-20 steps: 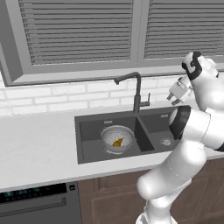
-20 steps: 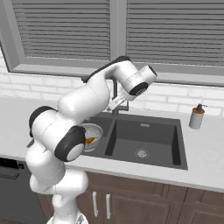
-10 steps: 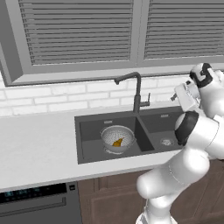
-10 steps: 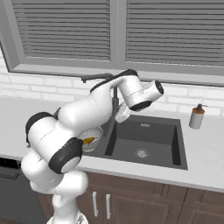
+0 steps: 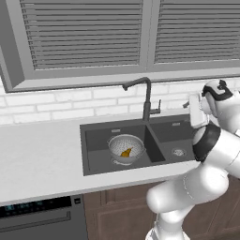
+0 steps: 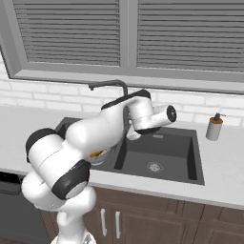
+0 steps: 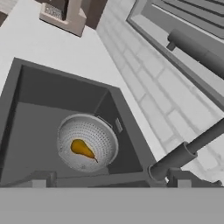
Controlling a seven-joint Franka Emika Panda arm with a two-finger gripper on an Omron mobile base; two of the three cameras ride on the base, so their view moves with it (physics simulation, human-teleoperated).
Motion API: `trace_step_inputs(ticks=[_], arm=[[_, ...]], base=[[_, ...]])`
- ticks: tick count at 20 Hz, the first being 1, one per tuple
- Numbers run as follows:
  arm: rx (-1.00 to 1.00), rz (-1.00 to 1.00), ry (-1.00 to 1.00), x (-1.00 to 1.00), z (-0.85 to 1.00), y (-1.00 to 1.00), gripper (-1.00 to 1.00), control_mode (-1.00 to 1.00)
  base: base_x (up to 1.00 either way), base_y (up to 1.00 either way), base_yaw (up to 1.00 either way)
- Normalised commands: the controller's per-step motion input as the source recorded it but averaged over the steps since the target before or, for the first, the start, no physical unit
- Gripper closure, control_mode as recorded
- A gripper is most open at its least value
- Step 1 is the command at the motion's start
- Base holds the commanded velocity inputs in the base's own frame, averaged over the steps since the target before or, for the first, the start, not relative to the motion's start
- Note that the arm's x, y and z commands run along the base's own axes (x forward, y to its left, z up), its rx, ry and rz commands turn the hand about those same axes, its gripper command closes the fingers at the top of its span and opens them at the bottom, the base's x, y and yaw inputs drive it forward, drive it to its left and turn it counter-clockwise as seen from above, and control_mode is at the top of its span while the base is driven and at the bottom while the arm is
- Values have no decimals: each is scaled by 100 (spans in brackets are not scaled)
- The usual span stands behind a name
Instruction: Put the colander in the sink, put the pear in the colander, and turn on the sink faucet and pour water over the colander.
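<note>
In the dark grey double-basin sink [image 5: 96, 161], the yellow-orange pear [image 5: 126, 152] sits inside the silver mesh colander [image 5: 125, 148] — only the thin dark gooseneck faucet [image 5: 146, 96] remains; gripper [image 5: 193, 111] wide open, empty.

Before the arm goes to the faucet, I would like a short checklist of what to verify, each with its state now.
1. The colander sits in the left basin of the sink: ok.
2. The pear lies inside the colander: ok.
3. The spout of the sink faucet ends above the colander's basin: ok in the left base view.
4. Water is running over the colander: not ok, no stream is seen.
5. The gripper is open and holds nothing: ok.
6. The faucet's lever position, on or off: cannot tell.
</note>
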Motion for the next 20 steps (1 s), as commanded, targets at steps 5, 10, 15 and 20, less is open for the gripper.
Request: trace_step_inputs(ticks=[5, 10, 15, 20], arm=[[23, 2, 1, 73, -5, -18, -100, -100], [25, 3, -8, 40, -24, -6, -100, -100], [21, 0, -19, 40, -25, -7, -100, -100], [4, -7, -4, 44, 0, -2, -100, -100]], base=[[0, 0, 0], [0, 0, 0], [0, 0, 0], [0, 0, 0]])
